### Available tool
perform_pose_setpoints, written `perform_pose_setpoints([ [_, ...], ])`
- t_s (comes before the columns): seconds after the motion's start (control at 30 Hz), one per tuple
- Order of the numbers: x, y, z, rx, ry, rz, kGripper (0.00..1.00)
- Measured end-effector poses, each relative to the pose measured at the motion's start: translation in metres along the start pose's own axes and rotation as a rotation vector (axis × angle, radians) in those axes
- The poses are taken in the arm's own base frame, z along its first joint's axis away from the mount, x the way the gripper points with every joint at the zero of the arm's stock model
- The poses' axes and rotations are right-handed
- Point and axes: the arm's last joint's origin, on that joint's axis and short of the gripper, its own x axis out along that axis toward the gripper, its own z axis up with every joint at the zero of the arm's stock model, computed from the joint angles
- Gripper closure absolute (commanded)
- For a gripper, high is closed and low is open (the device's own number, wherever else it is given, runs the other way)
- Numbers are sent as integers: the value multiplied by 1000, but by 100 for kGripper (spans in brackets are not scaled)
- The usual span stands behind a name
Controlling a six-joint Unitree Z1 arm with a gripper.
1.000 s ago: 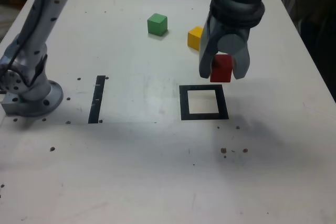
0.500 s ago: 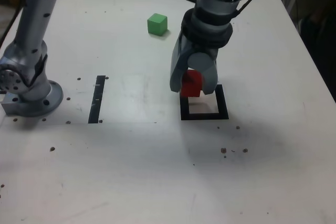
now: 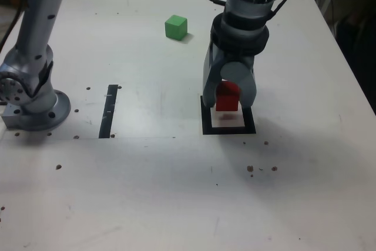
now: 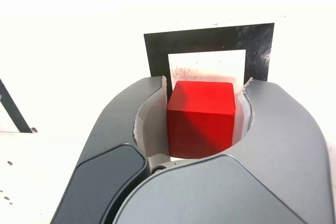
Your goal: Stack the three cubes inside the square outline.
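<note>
My gripper [image 3: 229,105] is shut on the red cube [image 3: 227,97], which hangs just above the white centre of the square outline [image 3: 206,123]. In the wrist view the red cube [image 4: 201,117] sits clamped between the two grey jaws of the gripper [image 4: 203,85], with the square outline [image 4: 157,51] right beyond it. The green cube [image 3: 175,27] rests on the table at the back, toward the exterior view's left of the arm. The yellow cube is hidden behind the arm.
The arm's round base [image 3: 35,110] stands at the exterior view's left edge. A straight black tape strip [image 3: 108,111] lies between the base and the outline. Small dark specks [image 3: 261,168] dot the white table [image 3: 176,192] in front of the outline.
The gripper has carried the red cube from beside the yellow cube forward and down, ending right over the square outline. The arm now covers the yellow cube.
</note>
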Motion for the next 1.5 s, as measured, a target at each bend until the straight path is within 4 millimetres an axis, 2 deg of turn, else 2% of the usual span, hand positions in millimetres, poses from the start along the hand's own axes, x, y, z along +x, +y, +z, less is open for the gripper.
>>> perform_pose_setpoints([
  [0.37, 11, -2, 5, -4, 33, 8, 78],
  [0.47, 11, -2, 5, -4, 33, 11, 74],
  [0.57, 14, -3, 7, -4, 37, 16, 63],
  [0.97, 23, -4, 11, 6, 77, 12, 8],
  [1.07, 16, -3, 5, 13, 90, 26, 1],
  [1.23, -26, 3, -19, 39, 15, 45, 1],
  [1.33, -36, 7, -25, 72, 7, 55, 1],
  [1.5, -48, 35, -29, 68, 1, 56, 0],
])
